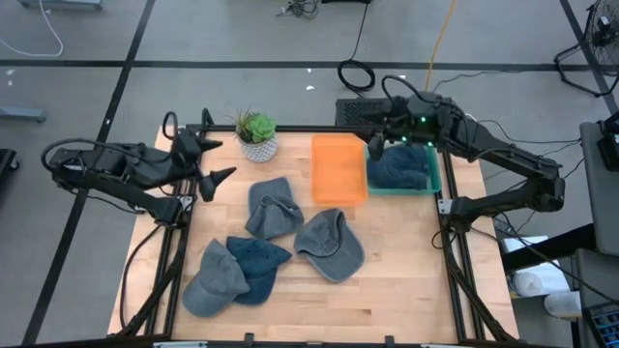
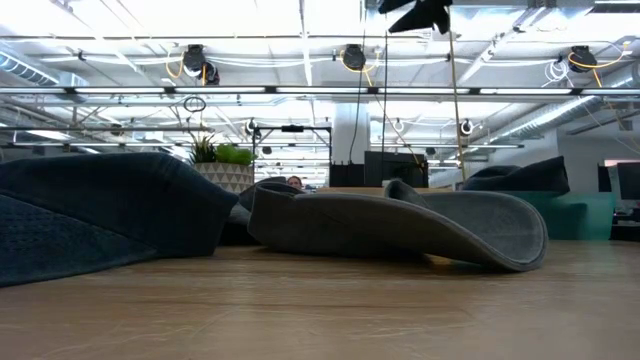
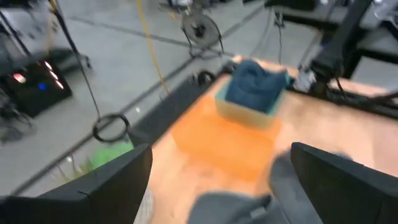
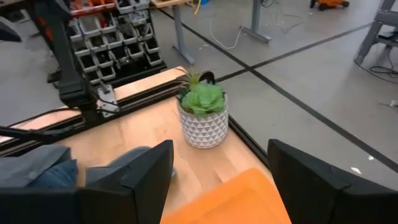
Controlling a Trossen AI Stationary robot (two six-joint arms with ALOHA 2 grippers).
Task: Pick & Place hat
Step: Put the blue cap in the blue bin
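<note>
Several hats lie flat on the wooden table: a grey one [image 1: 273,206], another grey one [image 1: 329,244], a dark blue one [image 1: 256,263] and a grey-blue one [image 1: 215,280]. One more dark blue hat [image 1: 398,166] sits in the green bin [image 1: 436,182] at the far right. My right gripper [image 1: 375,145] hangs open above that bin's left end, with nothing between its fingers [image 4: 130,180]. My left gripper [image 1: 215,162] is raised over the table's far left, open and pointing toward the bins; nothing is between its fingers [image 3: 99,186].
An orange bin [image 1: 338,169] stands beside the green bin, on its left. A potted plant [image 1: 257,135] stands at the far edge, between my left gripper and the orange bin. The table's near right part shows bare wood [image 1: 426,280].
</note>
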